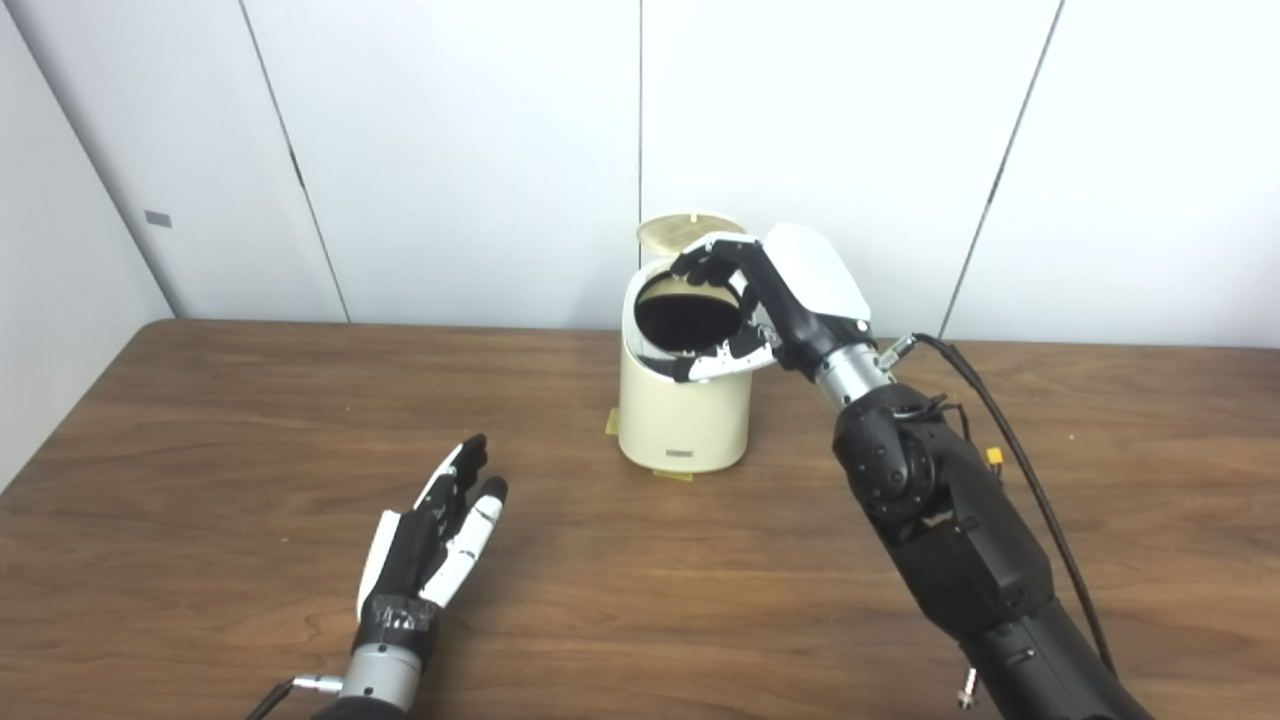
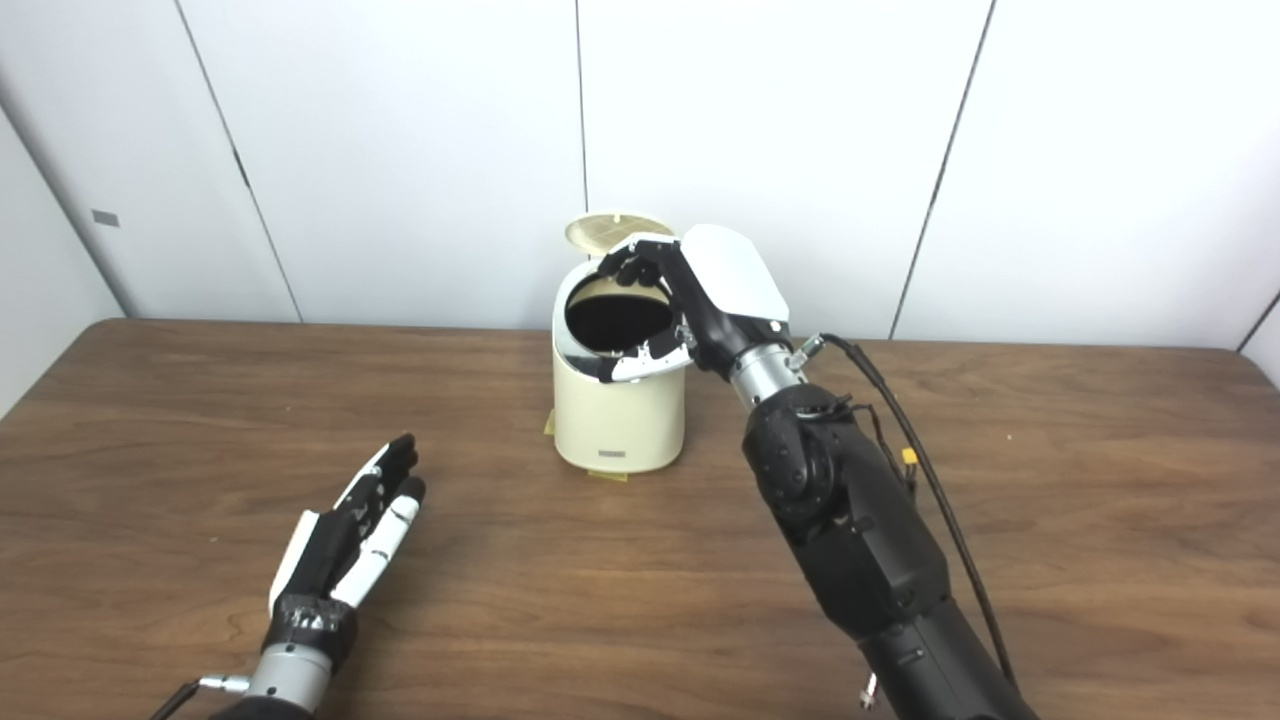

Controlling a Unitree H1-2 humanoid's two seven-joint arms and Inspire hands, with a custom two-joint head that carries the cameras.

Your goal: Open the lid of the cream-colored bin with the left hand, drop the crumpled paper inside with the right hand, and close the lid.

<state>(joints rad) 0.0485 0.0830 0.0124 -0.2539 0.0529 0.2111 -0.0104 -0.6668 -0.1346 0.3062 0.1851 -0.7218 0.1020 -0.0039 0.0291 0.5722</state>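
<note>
Left eye view: the cream-colored bin (image 1: 684, 420) stands far centre on the table (image 1: 200, 450), its lid (image 1: 688, 231) tipped up behind a dark open mouth. The right robot hand (image 1: 752, 300) hangs right over that mouth, fingers curled round the far rim and thumb low at the near rim; no crumpled paper shows between them. The left robot hand (image 1: 432, 535) lies near left, well apart from the bin, fingers straight and close together, holding nothing.

Right eye view: the same picture. Right robot hand (image 2: 680, 295) arched over the opening, the bin's interior black. Left robot hand (image 2: 345, 540) flat, low over the table.
</note>
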